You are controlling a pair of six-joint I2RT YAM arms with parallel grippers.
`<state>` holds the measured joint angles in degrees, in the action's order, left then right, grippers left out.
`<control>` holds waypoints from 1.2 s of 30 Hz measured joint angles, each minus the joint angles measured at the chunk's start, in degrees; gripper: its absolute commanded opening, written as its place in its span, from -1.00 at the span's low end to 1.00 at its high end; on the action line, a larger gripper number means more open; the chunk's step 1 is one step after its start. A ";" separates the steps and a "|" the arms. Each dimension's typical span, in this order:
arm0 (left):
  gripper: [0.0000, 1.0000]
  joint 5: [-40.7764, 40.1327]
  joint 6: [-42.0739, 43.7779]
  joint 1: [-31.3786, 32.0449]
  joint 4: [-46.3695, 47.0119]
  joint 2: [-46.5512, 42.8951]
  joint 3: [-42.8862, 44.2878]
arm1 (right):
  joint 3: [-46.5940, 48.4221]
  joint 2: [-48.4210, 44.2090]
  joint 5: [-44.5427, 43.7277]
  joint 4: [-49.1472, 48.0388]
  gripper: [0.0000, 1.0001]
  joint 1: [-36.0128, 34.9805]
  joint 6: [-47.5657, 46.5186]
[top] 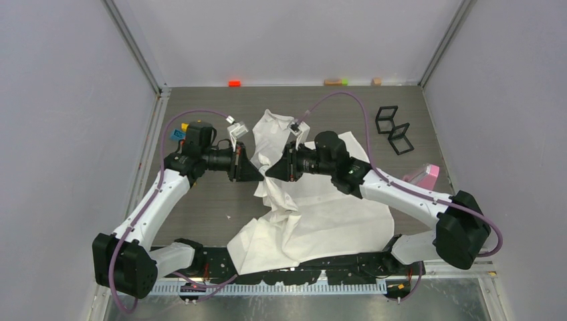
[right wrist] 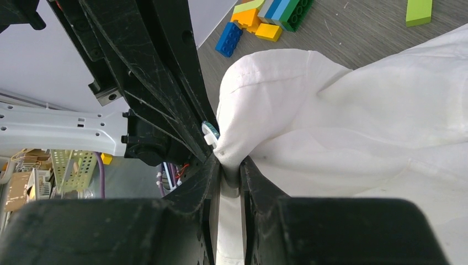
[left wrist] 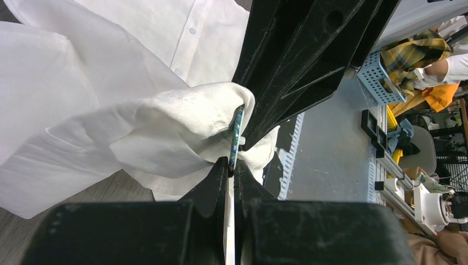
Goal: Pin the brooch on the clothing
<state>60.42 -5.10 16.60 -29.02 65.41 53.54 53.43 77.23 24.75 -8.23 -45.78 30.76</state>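
Plainly the job is in its middle stage. The shirt [top: 321, 214] lies crumpled over the middle of the desk [top: 207, 214], its hem reaching the near edge, and one fold of it is raised off the surface between the two arms. The right gripper [right wrist: 230, 165] has its jaws closed tight on that fold. The left gripper [left wrist: 232, 168] meets it head-on, with its jaws shut to a sliver on the brooch [left wrist: 237, 130], a thin teal-edged disc seen edge-on and pressed against the bunched cloth.

Whether the pin has gone through the fabric cannot be told, because the contact point is hidden between cloth and fingers. I judge the fastening unfinished, since the brooch is gripped rather than hanging from the shirt by itself. Piercing or closing the pin, letting go, and laying the fold back down look to be what is left.

The desk is grey wood-grain. Black wire cubes [top: 394, 128] stand toward the far right corner, a pink thing [top: 425, 175] sits at the right edge, and a red block [top: 234, 83] lies along the far edge. Toy bricks [right wrist: 265, 16] show in the right wrist view. Pale grey walls [top: 67, 100] on metal framing close in three sides.
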 measured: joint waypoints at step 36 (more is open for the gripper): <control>-1.00 -2.51 -2.16 -1.62 0.28 0.66 0.55 | -3.50 -3.72 -7.85 -2.89 -0.43 -0.26 0.42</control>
<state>57.91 -7.27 14.98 -28.73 66.06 54.08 49.93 73.52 16.91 -11.11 -46.04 31.18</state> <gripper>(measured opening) 0.026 0.231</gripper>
